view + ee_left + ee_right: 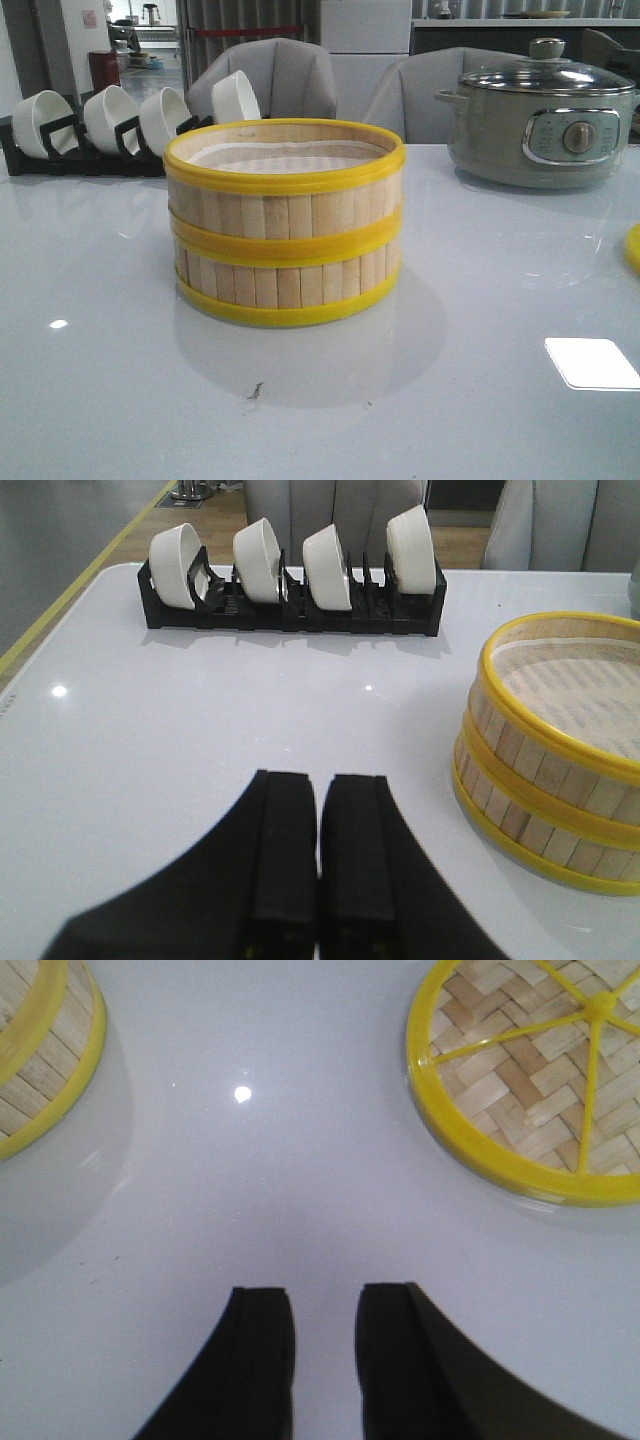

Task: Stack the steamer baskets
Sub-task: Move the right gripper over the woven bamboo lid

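Two steamer baskets (285, 222) stand stacked one on the other in the middle of the white table, pale slat walls, yellow rims, pale liner inside the upper one. The stack also shows in the left wrist view (550, 750) and its edge in the right wrist view (40, 1050). My left gripper (319, 780) is shut and empty, above the table, apart from the stack. My right gripper (325, 1295) is open a little and empty, over bare table between the stack and the lid. Neither gripper shows in the front view.
A flat woven-bamboo lid (540, 1080) with yellow rim lies on the table; its edge shows at the front view's right (633, 248). A black rack (290, 610) with white bowls (110, 118) stands back left. A grey-green glass-lidded electric pot (540, 115) stands back right.
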Available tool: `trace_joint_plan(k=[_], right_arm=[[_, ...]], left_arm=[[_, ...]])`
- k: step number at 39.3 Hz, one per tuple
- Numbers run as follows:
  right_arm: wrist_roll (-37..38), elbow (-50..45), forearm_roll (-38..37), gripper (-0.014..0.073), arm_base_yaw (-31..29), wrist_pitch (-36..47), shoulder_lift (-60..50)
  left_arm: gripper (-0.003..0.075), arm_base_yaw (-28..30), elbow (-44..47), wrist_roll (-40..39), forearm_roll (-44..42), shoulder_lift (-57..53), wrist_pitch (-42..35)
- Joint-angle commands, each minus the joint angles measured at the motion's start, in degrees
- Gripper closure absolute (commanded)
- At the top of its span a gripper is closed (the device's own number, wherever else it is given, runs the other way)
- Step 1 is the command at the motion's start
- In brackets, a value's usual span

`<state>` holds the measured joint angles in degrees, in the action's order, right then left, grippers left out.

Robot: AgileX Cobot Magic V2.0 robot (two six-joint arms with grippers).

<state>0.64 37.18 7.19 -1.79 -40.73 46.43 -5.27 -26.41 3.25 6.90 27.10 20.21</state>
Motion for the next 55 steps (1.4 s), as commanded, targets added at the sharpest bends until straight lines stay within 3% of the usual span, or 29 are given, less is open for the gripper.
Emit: trace_joint_plan(k=[1, 9, 26, 42, 55], right_arm=[[-0.6, 3.3, -3.0, 0.0305, -0.1, 3.4, 2.4], [-0.6, 10.2, -9.0, 0.0305, -0.1, 3.4, 12.9], [-0.6, 26.4, -9.0, 0.0303, -7.4, 3.4, 33.0], [0.8, 28.2, -8.3, 0.03, -15.6, 5.6, 40.4], [0.8, 28.2, -7.9, 0.03, -17.0, 12.1, 46.9]], left_arm=[[0.0623, 0.1, -1.7, 0.1, 0.1, 0.1, -4.9], [0.0623, 0.1, -1.7, 0.1, 0.1, 0.1, -4.9], [0.0623, 0.1, -1.7, 0.1, 0.1, 0.1, -4.9], [0.0623, 0.1, -1.7, 0.1, 0.1, 0.1, -4.9], [0.0623, 0.1, -1.7, 0.1, 0.1, 0.1, -4.9]])
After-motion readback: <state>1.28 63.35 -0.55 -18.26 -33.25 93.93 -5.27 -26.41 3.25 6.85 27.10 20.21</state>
